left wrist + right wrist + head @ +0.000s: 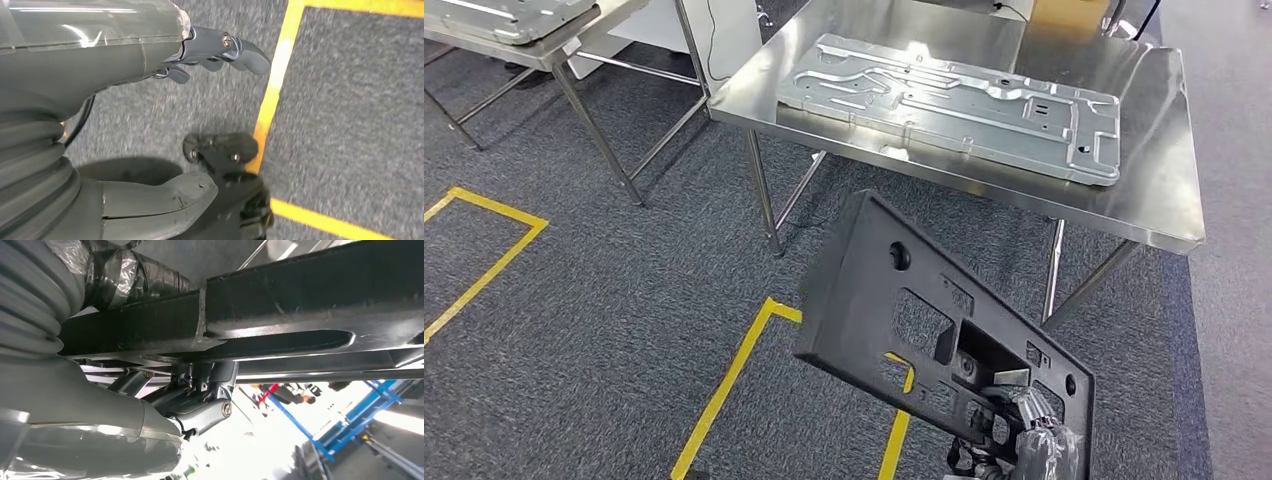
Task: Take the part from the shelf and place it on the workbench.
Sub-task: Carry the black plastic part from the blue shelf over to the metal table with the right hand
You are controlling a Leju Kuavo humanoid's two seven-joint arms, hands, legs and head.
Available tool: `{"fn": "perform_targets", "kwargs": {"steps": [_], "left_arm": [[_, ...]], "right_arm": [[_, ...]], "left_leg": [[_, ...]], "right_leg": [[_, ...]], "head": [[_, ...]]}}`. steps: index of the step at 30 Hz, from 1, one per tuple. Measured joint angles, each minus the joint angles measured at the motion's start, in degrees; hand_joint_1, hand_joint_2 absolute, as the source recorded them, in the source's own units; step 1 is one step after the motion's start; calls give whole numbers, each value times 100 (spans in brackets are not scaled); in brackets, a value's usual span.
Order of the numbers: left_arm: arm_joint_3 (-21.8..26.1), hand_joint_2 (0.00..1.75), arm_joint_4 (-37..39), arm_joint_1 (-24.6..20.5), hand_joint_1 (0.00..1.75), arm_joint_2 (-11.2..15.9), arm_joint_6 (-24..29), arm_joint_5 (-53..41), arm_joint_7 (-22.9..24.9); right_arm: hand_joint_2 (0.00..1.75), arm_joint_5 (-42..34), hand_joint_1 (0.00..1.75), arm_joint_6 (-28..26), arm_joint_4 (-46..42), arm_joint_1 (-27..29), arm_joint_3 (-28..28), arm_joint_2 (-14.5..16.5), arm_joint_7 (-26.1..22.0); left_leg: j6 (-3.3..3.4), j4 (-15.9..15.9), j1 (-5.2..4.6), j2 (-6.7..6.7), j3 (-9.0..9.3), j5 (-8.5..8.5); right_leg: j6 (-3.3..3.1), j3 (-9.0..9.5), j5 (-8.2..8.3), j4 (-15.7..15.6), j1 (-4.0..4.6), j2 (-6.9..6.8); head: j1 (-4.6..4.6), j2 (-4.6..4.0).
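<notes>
The part is a flat black plastic panel (pixel 904 310) with several cut-outs. My right hand (pixel 1034 445) grips it by its lower long edge and holds it tilted above the carpet, short of the steel workbench (pixel 1164 190). Close up in the right wrist view, the panel's black edge (pixel 300 305) lies across my right hand (pixel 200 395), whose fingers are curled onto it. My left hand (pixel 165 120) hangs over the carpet with thumb and fingers apart and nothing between them.
A grey stamped metal plate (pixel 954 100) covers much of the workbench top. A second steel table (pixel 544 45) stands at the far left. Yellow tape lines (pixel 734 375) mark the grey carpet. A blue frame (pixel 345 420) stands behind the panel in the right wrist view.
</notes>
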Motion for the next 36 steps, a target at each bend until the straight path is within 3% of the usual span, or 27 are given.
{"fn": "perform_targets", "kwargs": {"steps": [4,6,8,9,10,11,12,13,15,19,21,23,24,25,26,28,29,33,35,36], "left_arm": [[2,175,4,-7,0,-28,-50,-81,33],[0,175,5,-13,0,-42,-55,-134,50],[-6,175,6,-17,0,-48,-65,-207,87],[-12,175,7,-17,0,-49,-74,-243,110],[-19,175,7,-17,0,-50,-85,-272,129],[-28,175,7,-19,0,-53,-96,-293,145],[-39,175,7,-19,0,-58,-105,-305,155],[-48,175,7,-26,0,-65,-111,-315,162],[-67,175,7,-44,0,-78,-128,-349,184],[-135,175,10,-82,0,-92,-169,-462,236],[-171,175,11,-127,0,-93,-185,-506,273],[-201,175,11,-151,0,-93,-203,-538,307],[-212,175,11,-146,0,-93,-209,-546,317],[-222,175,11,-137,0,-92,-212,-548,322],[-231,175,11,-128,0,-92,-213,-547,324],[-245,175,11,-120,0,-90,-213,-548,326],[-249,175,12,-123,0,-89,-214,-554,327],[-287,175,13,-126,0,-91,-220,-631,374],[-319,175,13,-152,0,-103,-226,-661,393],[-337,175,13,-173,0,-108,-232,-676,401]], "right_arm": [[175,756,175,-12,34,-120,-36,56,264],[175,1015,175,-15,63,-201,-89,36,413],[175,1477,175,-14,107,-280,-159,-37,723],[175,1749,175,-10,136,-322,-198,-100,914],[175,1979,175,-6,162,-368,-234,-168,1075],[175,2143,175,-1,184,-415,-265,-233,1200],[175,2239,175,5,202,-460,-288,-288,1279],[175,2313,175,20,217,-505,-303,-333,1347],[175,2600,175,98,248,-607,-311,-433,1560],[175,3375,175,450,418,-965,-286,-719,2068],[175,3445,175,674,576,-1260,-188,-919,2289],[175,3447,175,835,744,-1512,-46,-1152,2506],[175,3447,175,872,815,-1595,18,-1255,2568],[175,3448,175,888,870,-1654,70,-1338,2596],[175,3448,175,892,915,-1701,113,-1401,2609],[175,3448,175,902,994,-1797,184,-1496,2648],[175,3449,175,928,1032,-1859,226,-1548,2710],[175,3450,175,1202,1252,-2327,801,-1972,3485],[175,3450,175,1343,1416,-2682,1257,-2184,3774],[175,3450,175,1415,1519,-2850,1478,-2246,3769]], "left_leg": [[89,-144,22,-3,139,-12],[124,-177,31,4,213,-28],[139,-176,31,11,252,-74],[136,-176,30,11,285,-106],[129,-176,30,10,331,-142],[117,-176,31,9,391,-182],[102,-180,32,10,447,-226],[82,-182,30,11,500,-264],[16,-195,24,22,543,-333],[-101,27,7,34,602,-407],[-118,553,18,20,325,-640],[-142,1240,20,16,-151,-918],[-150,1415,19,16,-330,-948],[-151,1399,18,16,-422,-854],[-139,1175,14,16,-414,-631],[-70,480,-13,14,-281,-102],[-34,222,-36,11,-227,32],[100,-26,-61,7,-159,120],[150,-100,-31,10,-40,114],[169,-125,-19,14,11,100]], "right_leg": [[144,-32,-62,204,-19,-15],[187,-329,-333,752,-38,-33],[229,-781,-564,1410,-58,-41],[250,-928,-539,1546,-67,-47],[264,-968,-390,1468,-74,-55],[261,-901,-134,1185,-78,-66],[238,-770,130,805,-75,-83],[207,-661,275,480,-58,-100],[121,-551,311,143,-14,-125],[-51,-408,301,45,-31,-92],[-111,-328,270,23,-44,-86],[-139,-285,214,24,-30,-77],[-141,-249,178,26,-22,-70],[-138,-200,137,28,-15,-65],[-130,-136,90,28,-10,-62],[-98,-14,-7,26,-6,-62],[-74,15,-40,24,-6,-61],[55,30,-61,66,-14,-49],[117,-84,-130,349,-22,-56],[150,-263,-242,665,-34,-62]], "head": [[2,0],[5,0],[5,0],[4,0],[4,0],[4,0],[4,0],[4,0],[4,0],[-2,0],[-4,0],[-5,0],[-6,0],[-5,0],[-6,0],[-3,0],[-7,0],[-10,0],[-5,0],[-3,0]]}}
